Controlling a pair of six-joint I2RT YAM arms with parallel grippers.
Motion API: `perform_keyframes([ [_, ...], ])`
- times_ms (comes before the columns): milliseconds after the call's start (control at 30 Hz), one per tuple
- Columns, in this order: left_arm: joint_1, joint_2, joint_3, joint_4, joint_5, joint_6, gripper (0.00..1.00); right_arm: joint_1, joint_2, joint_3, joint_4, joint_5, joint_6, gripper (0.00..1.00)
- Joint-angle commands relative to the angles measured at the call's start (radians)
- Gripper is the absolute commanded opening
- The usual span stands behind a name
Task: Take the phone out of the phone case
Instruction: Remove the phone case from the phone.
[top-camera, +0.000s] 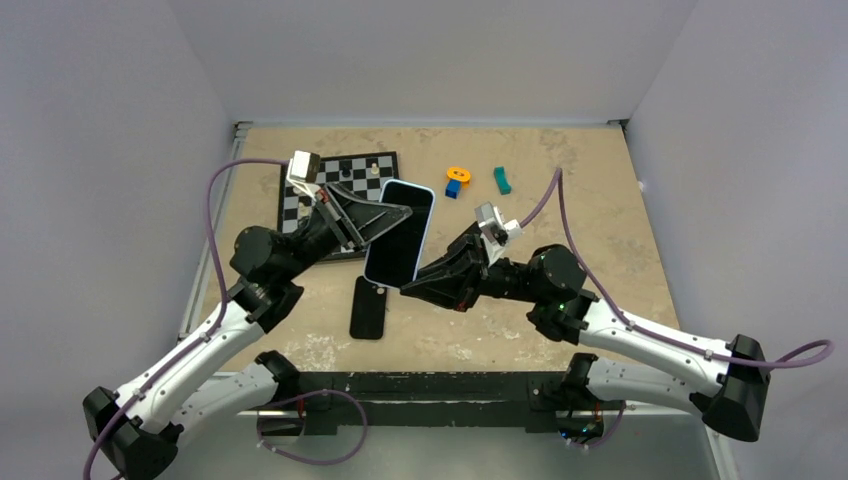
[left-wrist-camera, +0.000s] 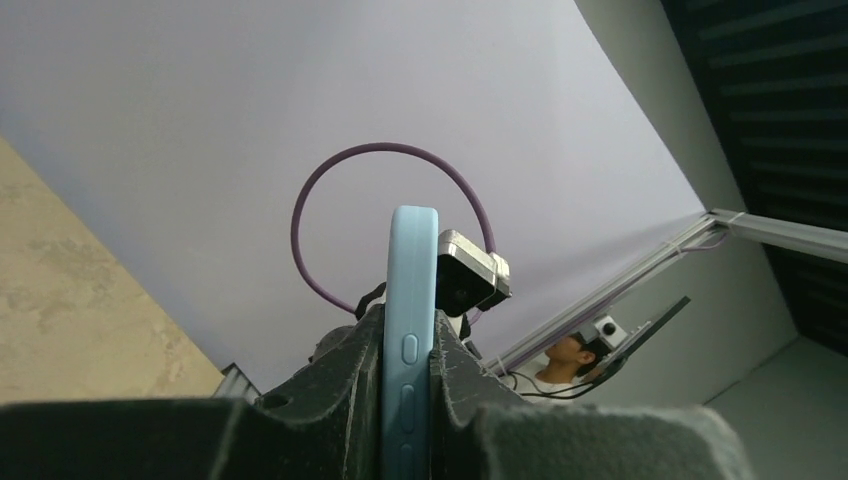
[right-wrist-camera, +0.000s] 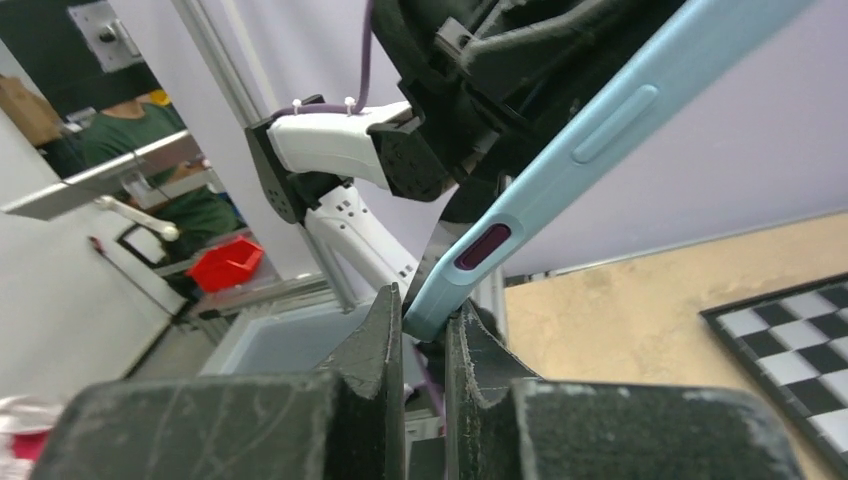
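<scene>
Above table, phone case lengthwise near-to-far, pinched by left claw, right claw

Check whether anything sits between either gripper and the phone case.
Nothing visible does. The left gripper is shut on the light-blue phone case along one side edge, and the right gripper pinches its lower corner; both hold it above the table.

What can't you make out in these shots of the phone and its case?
Left wrist: only the phone case's side edge shows; its lower part runs off the bottom edge.
Right wrist: the case runs off the top edge; the right gripper covers its corner.
Top view: whether the phone has lifted from the case is too small to tell, as are the chessboard pieces.
</scene>
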Motion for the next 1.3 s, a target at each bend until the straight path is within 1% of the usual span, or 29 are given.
perform_keyframes([
  [0, -0.004, 0.041, -0.003, 0.213, 0.029, -0.357, 0.0, -0.01, 0.006, 0.003, -0.038, 0.097, -0.357, 0.0],
  [67, -0.004, 0.045, 0.006, 0.226, 0.052, -0.374, 0.0, -0.011, 0.008, 0.003, -0.032, 0.113, -0.405, 0.0],
  [133, -0.004, 0.035, 0.016, 0.2, 0.066, -0.371, 0.0, -0.011, 0.015, 0.021, -0.035, 0.11, -0.445, 0.0],
  [267, -0.006, 0.033, 0.016, 0.181, 0.088, -0.373, 0.0, -0.012, 0.047, 0.098, -0.11, 0.104, -0.512, 0.0],
  [433, -0.007, 0.056, 0.002, 0.227, 0.114, -0.425, 0.0, -0.015, 0.085, 0.163, -0.173, 0.105, -0.599, 0.0],
  [633, -0.009, 0.059, 0.011, 0.2, 0.142, -0.424, 0.0, -0.015, 0.102, 0.251, -0.274, 0.155, -0.685, 0.0],
  [767, -0.009, 0.062, 0.017, 0.173, 0.159, -0.411, 0.0, -0.015, 0.107, 0.302, -0.327, 0.205, -0.714, 0.0],
  [833, -0.009, 0.063, 0.015, 0.177, 0.16, -0.409, 0.0, -0.015, 0.109, 0.312, -0.346, 0.249, -0.711, 0.0],
  [900, -0.009, 0.063, 0.009, 0.188, 0.153, -0.408, 0.0, -0.015, 0.105, 0.303, -0.355, 0.326, -0.697, 0.0],
  [1033, -0.009, 0.076, 0.002, 0.231, 0.155, -0.417, 0.0, -0.014, 0.076, 0.221, -0.347, 0.55, -0.655, 0.0],
  [1067, -0.009, 0.079, 0.004, 0.233, 0.158, -0.415, 0.0, -0.013, 0.069, 0.199, -0.348, 0.639, -0.638, 0.0],
  [1167, -0.008, 0.08, 0.015, 0.225, 0.162, -0.4, 0.0, -0.012, 0.058, 0.168, -0.423, 0.791, -0.566, 0.0],
  [1267, -0.007, 0.087, 0.031, 0.209, 0.16, -0.375, 0.0, 0.002, 0.059, 0.174, -0.531, 0.891, -0.463, 0.0],
])
